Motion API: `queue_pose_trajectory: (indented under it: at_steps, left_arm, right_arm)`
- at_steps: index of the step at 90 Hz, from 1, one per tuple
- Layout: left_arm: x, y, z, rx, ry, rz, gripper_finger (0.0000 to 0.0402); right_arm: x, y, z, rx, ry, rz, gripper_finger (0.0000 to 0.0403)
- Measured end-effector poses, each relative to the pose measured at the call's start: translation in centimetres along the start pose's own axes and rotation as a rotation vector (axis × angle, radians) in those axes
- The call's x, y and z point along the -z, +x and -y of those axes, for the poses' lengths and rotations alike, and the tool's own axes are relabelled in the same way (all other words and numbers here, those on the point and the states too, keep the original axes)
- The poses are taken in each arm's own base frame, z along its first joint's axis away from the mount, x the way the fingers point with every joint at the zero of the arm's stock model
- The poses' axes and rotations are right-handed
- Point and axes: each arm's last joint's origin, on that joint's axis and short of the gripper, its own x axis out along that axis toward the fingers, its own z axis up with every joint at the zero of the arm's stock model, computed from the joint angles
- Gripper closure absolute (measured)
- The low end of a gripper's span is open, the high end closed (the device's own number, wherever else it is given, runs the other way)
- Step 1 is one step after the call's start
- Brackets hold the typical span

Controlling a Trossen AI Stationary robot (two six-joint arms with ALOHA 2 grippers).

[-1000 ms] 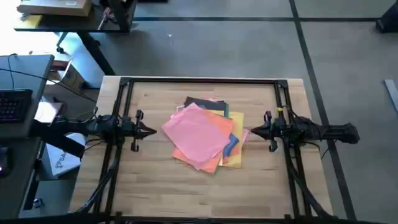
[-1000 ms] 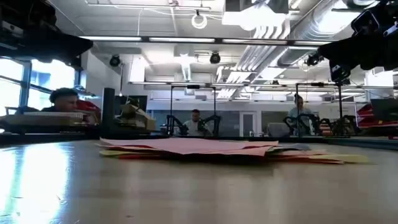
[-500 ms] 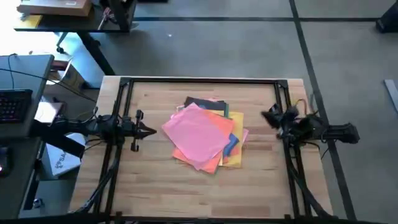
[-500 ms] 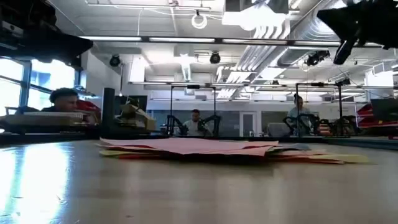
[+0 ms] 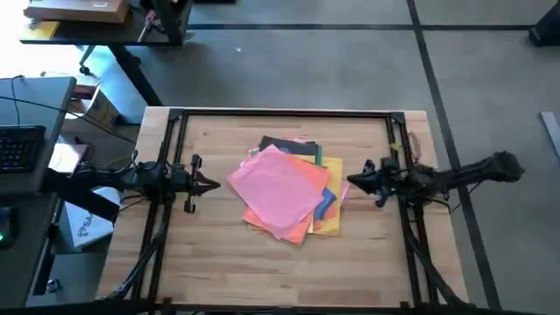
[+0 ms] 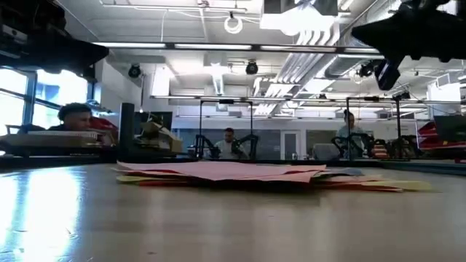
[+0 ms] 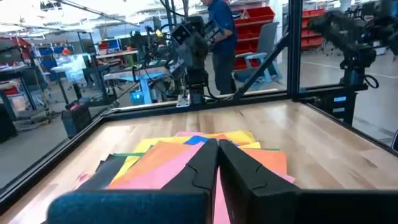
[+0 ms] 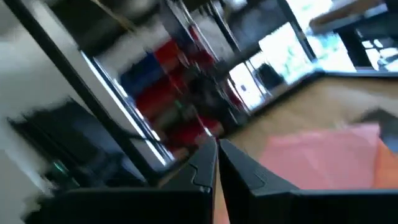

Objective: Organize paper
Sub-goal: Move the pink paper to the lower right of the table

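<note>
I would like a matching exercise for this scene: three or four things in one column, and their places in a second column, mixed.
Things:
1. pink sheet
2. dark grey sheet
3. left gripper
4. right gripper

Places:
A. at the pile's far edge, mostly covered
B. beside the pile's right edge
C. on top of the pile
D. left of the pile, apart from it

Pairs: 1-C, 2-A, 3-D, 4-B

Two slender black arms, each ending in a pointed two-fingered hand [image 5: 213, 185].

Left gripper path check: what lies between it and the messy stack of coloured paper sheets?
Only bare wooden tabletop, seen from the high view, separates left gripper and paper stack.
</note>
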Motion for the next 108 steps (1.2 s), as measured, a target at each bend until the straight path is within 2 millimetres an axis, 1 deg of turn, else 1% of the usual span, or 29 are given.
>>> queue_pose_trajectory:
  at_steps: [5, 17, 24, 30, 36, 45, 52, 59, 64, 69, 78, 91, 97, 108]
  left_arm:
    - [0.0, 0.0, 0.0, 0.000, -0.002, 0.000, 0.0402]
    - [0.0, 0.0, 0.0, -0.005, -0.001, 0.001, 0.0402]
    - [-0.2, 0.0, -0.2, -0.076, -0.005, 0.013, 0.0402]
    - [-0.4, 0.0, -0.4, -0.116, -0.076, 0.036, 0.0402]
    - [-0.5, 0.0, -0.4, -0.115, -0.170, 0.047, 0.0402]
    - [-0.5, 0.0, -0.4, -0.113, -0.289, 0.057, 0.0402]
    - [-0.5, 0.0, -0.4, -0.110, -0.399, 0.064, 0.0402]
    - [-0.5, 0.0, -0.4, -0.116, -0.483, 0.071, 0.0402]
    - [-0.5, 0.0, -0.5, -0.134, -0.504, 0.074, 0.0402]
    - [-0.5, -0.1, -0.6, -0.158, -0.516, 0.077, 0.0402]
    - [-0.4, -0.1, -0.6, -0.178, -0.552, 0.081, 0.0402]
    - [-0.4, 0.1, -0.7, -0.206, -0.554, 0.076, 0.0402]
    - [-0.4, 0.2, -0.7, -0.224, -0.553, 0.074, 0.0402]
    - [-0.1, 0.9, -0.6, -0.243, -0.544, 0.037, 0.0402]
  right_arm:
    - [0.3, 1.3, -0.6, -0.004, -0.076, -0.073, 0.0402]
    - [0.6, 4.7, -2.4, -0.085, -0.248, -0.208, 0.0402]
    - [0.8, 7.0, -3.4, -0.132, -0.295, -0.309, 0.0402]
    - [1.2, 8.8, -4.0, -0.142, -0.357, -0.411, 0.0402]
    - [1.7, 10.7, -4.4, -0.125, -0.432, -0.524, 0.0397]
    - [2.7, 13.1, -4.7, -0.108, -0.588, -0.732, 0.0371]
    - [4.0, 14.6, -4.5, -0.120, -0.717, -0.883, 0.0338]
    - [5.5, 15.9, -4.2, -0.157, -0.840, -0.992, 0.0302]
    - [6.4, 16.7, -3.9, -0.175, -0.920, -1.047, 0.0278]
    - [7.2, 17.4, -3.6, -0.154, -0.999, -1.090, 0.0259]
    - [8.2, 18.3, -3.6, -0.102, -1.148, -1.119, 0.0237]
    - [9.5, 18.6, -3.8, -0.117, -1.288, -1.151, 0.0229]
    - [9.8, 18.5, -3.7, -0.122, -1.312, -1.164, 0.0229]
    - [9.8, 18.6, -3.8, -0.115, -1.319, -1.156, 0.0229]
